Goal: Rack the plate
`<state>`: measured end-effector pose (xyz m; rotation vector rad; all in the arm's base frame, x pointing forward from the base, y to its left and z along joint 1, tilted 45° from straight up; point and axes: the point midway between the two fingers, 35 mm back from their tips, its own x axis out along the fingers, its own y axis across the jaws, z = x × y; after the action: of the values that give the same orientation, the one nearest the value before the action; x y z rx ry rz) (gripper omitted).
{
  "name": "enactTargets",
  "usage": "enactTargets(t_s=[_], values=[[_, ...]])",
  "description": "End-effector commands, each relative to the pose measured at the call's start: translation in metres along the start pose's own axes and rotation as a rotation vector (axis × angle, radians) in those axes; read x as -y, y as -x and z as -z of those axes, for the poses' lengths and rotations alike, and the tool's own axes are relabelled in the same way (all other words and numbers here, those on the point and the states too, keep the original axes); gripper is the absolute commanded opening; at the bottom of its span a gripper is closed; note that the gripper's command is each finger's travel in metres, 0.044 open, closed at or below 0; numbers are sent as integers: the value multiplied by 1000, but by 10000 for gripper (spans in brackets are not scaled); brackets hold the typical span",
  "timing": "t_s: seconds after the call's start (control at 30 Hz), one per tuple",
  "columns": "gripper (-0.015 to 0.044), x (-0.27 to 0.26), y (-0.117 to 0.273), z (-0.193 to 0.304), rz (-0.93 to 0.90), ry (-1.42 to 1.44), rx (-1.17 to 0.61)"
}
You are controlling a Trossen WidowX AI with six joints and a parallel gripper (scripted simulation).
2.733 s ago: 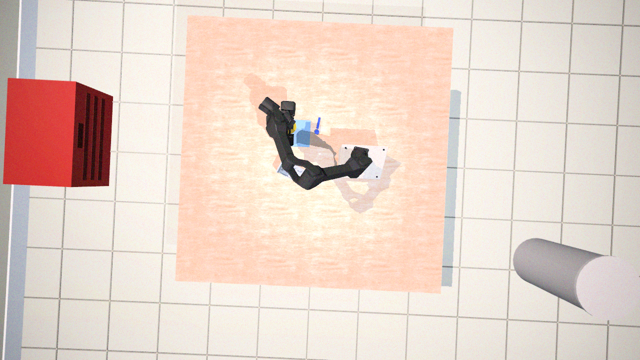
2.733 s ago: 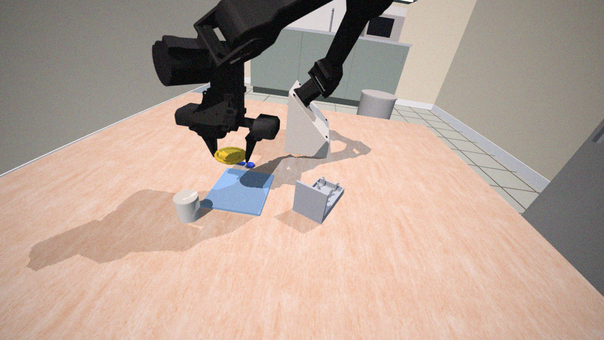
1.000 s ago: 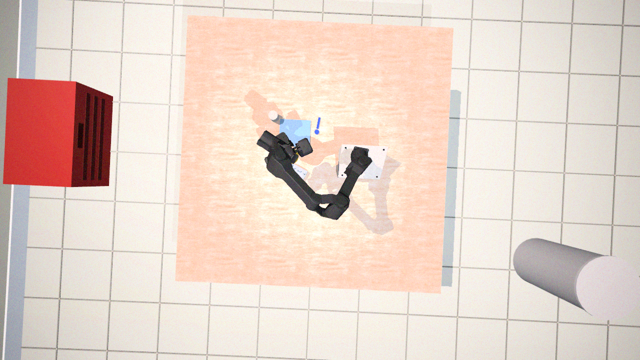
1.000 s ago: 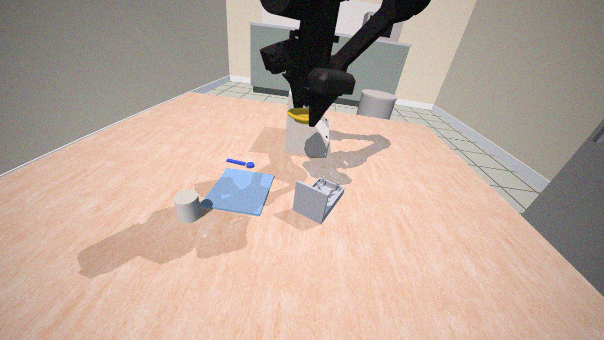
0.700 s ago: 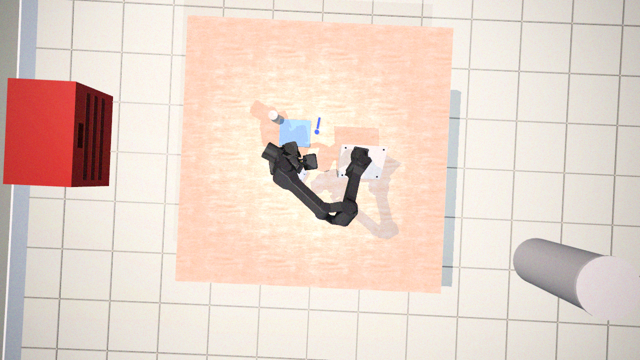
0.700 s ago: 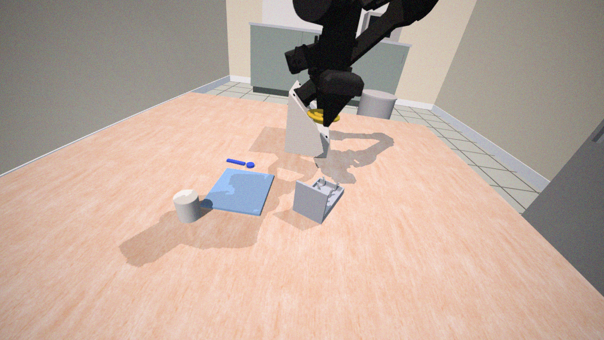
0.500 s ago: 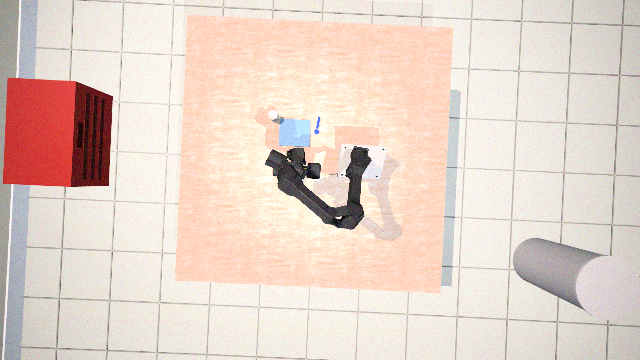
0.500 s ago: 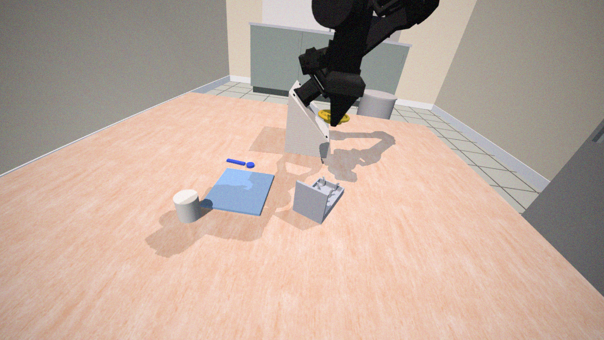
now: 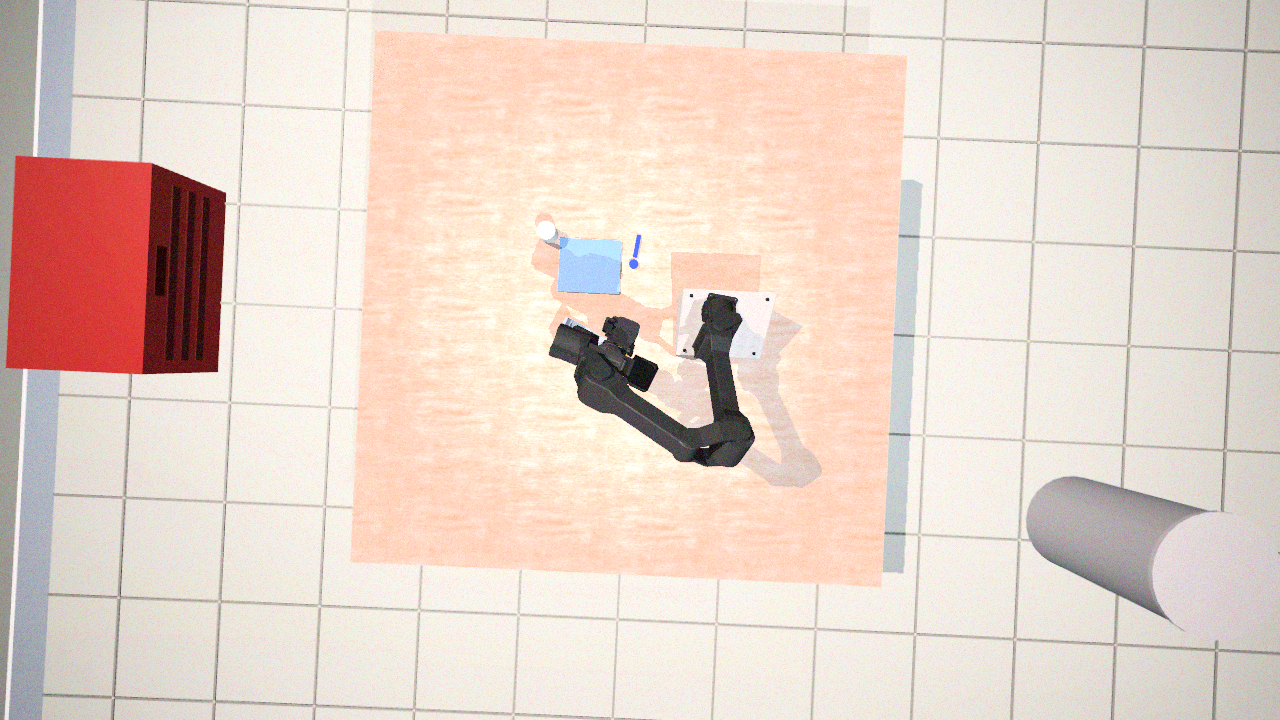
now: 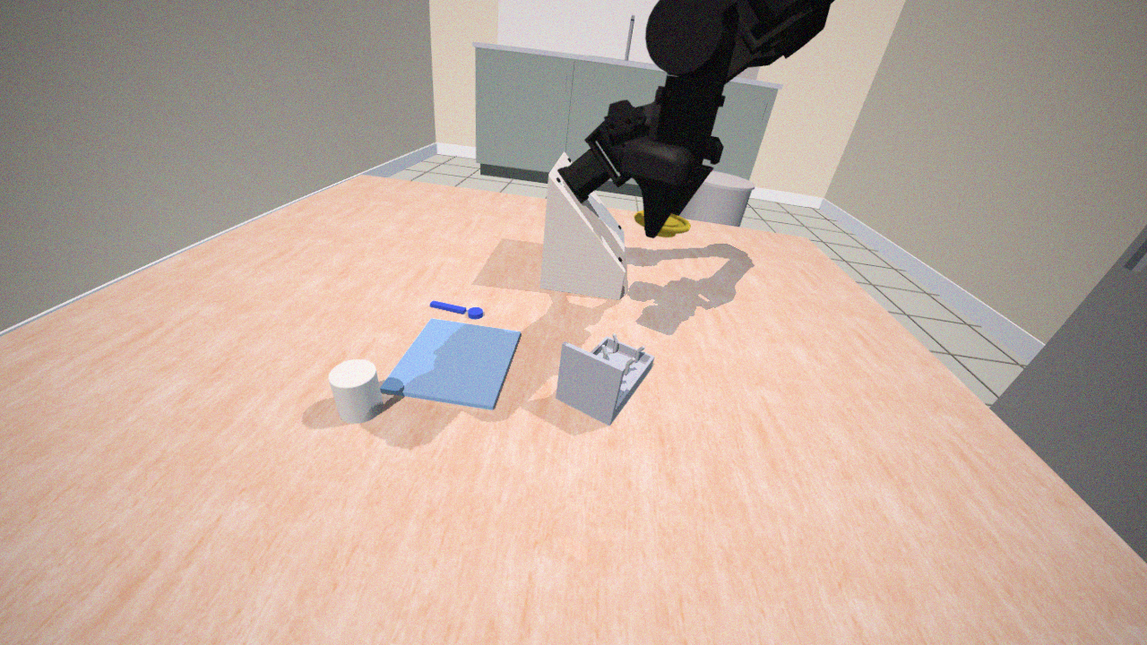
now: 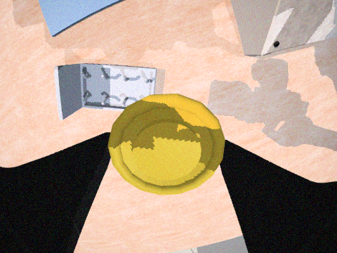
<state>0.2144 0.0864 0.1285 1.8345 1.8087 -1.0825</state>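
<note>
My gripper [image 10: 662, 223] [image 11: 166, 143] is shut on the yellow plate [image 10: 678, 225] [image 11: 165, 158], with a fingertip at each side of its rim. The plate is held roughly flat, well above the table; the arm hides it in the top view. The light grey dish rack [image 9: 569, 322] [image 10: 589, 384] [image 11: 70, 89] stands on the table, with a tall panel at one end and two rows of small pegs along its tray. In the wrist view it lies beyond the plate, up and to the left, and the plate's rim covers one tray corner. The arm hides most of the rack in the top view.
A blue board [image 9: 590, 279] [image 10: 465, 368] [image 11: 74, 10] lies near the rack, with a white cylinder [image 9: 546, 231] [image 10: 355, 394] at its corner and a blue spoon-like object [image 9: 633, 264] [image 10: 474, 313] beside it. The arm's base stands on a white wedge-shaped block [image 9: 756, 326] [image 10: 573, 248] [image 11: 253, 28].
</note>
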Motion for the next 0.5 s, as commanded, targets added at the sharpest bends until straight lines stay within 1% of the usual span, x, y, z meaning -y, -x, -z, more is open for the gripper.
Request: enactTargets(t_s=[0.0,0.1,0.47], values=[[0,5,-2,1,7,-33,-6],[0,5,-4,-1,9,-25,10],[0,5,-37,-24,19,117,263]])
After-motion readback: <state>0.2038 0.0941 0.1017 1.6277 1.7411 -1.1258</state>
